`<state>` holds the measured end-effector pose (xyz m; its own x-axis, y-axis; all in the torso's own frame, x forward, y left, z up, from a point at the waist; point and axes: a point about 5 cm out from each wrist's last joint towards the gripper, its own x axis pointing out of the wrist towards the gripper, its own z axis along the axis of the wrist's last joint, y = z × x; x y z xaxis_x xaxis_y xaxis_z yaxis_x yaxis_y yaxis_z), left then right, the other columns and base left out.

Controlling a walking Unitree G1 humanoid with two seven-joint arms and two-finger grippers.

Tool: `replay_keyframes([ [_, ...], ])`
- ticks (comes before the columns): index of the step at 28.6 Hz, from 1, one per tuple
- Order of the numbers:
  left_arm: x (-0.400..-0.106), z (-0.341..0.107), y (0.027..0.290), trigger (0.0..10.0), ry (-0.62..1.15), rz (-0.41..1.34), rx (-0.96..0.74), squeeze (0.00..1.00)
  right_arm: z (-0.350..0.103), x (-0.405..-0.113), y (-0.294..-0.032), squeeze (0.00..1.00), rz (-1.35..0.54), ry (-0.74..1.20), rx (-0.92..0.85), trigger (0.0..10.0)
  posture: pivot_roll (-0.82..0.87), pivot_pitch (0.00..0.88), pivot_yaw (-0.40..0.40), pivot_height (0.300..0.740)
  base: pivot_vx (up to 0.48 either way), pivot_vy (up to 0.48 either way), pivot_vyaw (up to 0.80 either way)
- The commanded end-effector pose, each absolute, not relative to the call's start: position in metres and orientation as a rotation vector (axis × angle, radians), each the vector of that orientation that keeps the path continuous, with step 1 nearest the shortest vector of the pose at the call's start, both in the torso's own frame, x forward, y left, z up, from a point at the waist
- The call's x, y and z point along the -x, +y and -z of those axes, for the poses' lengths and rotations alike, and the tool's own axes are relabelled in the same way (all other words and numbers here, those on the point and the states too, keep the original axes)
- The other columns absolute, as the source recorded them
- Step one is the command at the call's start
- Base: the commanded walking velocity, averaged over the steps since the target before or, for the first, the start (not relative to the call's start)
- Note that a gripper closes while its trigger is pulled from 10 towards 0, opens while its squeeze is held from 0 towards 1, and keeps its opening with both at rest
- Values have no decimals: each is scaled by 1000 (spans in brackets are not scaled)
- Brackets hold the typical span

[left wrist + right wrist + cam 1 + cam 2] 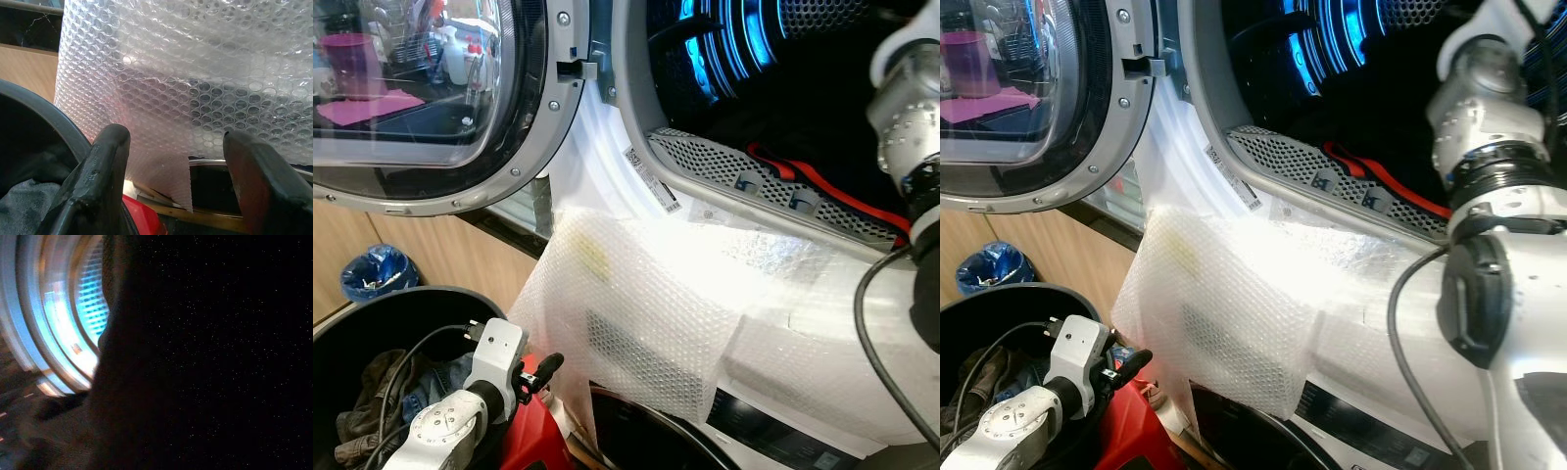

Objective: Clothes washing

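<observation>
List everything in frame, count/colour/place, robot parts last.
Washer door: one, grey rim with dark glass, swung open at upper left.
Drum: one, dark with blue light inside, upper right.
Red item: one, lying on the drum's lower lip.
Bubble wrap: one clear sheet, draped over the white machine front below the opening.
Black tub: one, lower left, holding dark clothes.
Blue bag: one, by the wooden panel at left.
Red object: one, bottom edge beside the tub.
Left claw: open, over the tub's edge, facing the bubble wrap.
Right arm: silver, reaching into the drum.
</observation>
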<state>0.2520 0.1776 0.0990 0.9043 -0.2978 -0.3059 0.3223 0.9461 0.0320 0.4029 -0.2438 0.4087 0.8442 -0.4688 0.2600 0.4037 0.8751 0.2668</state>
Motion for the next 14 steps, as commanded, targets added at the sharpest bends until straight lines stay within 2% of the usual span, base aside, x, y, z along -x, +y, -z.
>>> replay_keyframes([
  [1,-248,-94,176,10000,333,324,-73,0,-407,-400,-254,1000,506,-329,-216,10000,160,54,-100,740,0,0,0],
  [12,-246,-95,178,10000,345,338,-78,0,-396,-403,-254,1000,515,-300,-221,10000,158,63,-77,740,0,0,0],
  [13,-245,-95,178,10000,346,339,-78,0,-397,-403,-253,133,492,-311,-274,10000,162,68,-74,740,0,0,0],
  [14,-244,-96,178,10000,347,340,-78,0,-400,-402,-255,0,479,-330,-322,10000,164,72,-71,740,0,0,0],
])
